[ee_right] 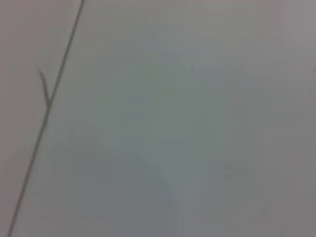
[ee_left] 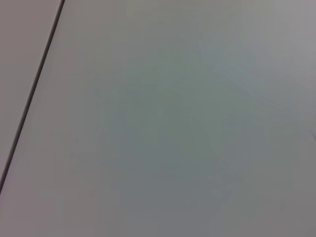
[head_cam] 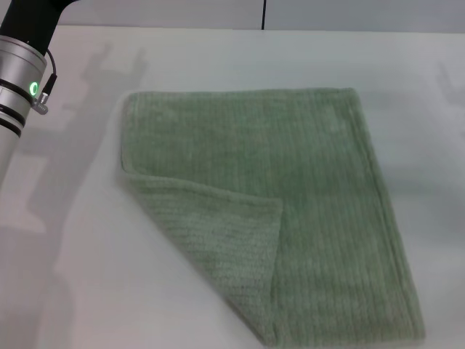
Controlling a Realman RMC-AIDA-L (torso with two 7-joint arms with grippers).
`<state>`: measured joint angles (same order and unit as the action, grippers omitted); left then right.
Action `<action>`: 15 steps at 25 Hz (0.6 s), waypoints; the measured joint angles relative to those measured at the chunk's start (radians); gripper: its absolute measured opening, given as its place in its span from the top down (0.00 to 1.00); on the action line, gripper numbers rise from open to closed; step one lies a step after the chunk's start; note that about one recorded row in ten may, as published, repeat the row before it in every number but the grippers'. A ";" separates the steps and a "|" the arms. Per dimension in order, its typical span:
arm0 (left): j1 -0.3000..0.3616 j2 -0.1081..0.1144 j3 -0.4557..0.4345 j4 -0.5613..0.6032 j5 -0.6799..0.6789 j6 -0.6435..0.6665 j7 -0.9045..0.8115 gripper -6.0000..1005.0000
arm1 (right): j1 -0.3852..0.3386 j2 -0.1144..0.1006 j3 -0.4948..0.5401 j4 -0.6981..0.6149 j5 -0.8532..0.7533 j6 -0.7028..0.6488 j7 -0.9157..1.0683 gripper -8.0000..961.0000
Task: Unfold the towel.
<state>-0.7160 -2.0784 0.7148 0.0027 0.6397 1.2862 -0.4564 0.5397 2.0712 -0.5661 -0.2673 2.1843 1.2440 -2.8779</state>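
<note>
The towel (head_cam: 290, 211) lies on the white surface (head_cam: 73, 291), filling the middle and lower right of the head view. It is sage green with fine ribbed stripes and a hemmed border along its edges. Most of it rests flat, its far edge running across the upper middle of the frame and its right edge slanting down toward the lower right corner. The lower left corner is folded over onto the rest of the cloth, forming a triangular flap (head_cam: 218, 240) whose paler side faces up; the fold line runs from the left edge of the towel diagonally down toward the bottom of the frame, and the flap's free corner points toward the centre of the picture.

The left arm (head_cam: 18, 80) enters at the upper left of the head view: a black segment joined to a silver one with a small green light on it. It stands beside the towel, apart from it, and casts a soft shadow on the surface. Its tool lies outside the frame, so whether it is wide or narrow cannot be told. The right arm and its tool do not show in the head view either.

Both wrist views show only a pale blank expanse crossed by a thin dark line near one edge; neither shows fingers or the towel.
</note>
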 joint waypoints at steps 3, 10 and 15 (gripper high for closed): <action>-0.004 0.000 0.000 -0.002 0.000 0.001 -0.001 0.32 | 0.003 0.003 -0.039 0.000 0.003 0.003 0.004 0.37; -0.013 0.000 0.002 -0.003 0.001 0.001 -0.002 0.32 | 0.003 0.007 -0.085 0.024 0.005 0.023 0.005 0.38; -0.010 0.000 0.002 -0.003 0.001 -0.002 0.001 0.32 | 0.004 0.007 -0.080 0.029 0.006 0.025 0.005 0.38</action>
<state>-0.7261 -2.0784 0.7164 -0.0001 0.6412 1.2838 -0.4556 0.5433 2.0785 -0.6463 -0.2380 2.1900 1.2686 -2.8725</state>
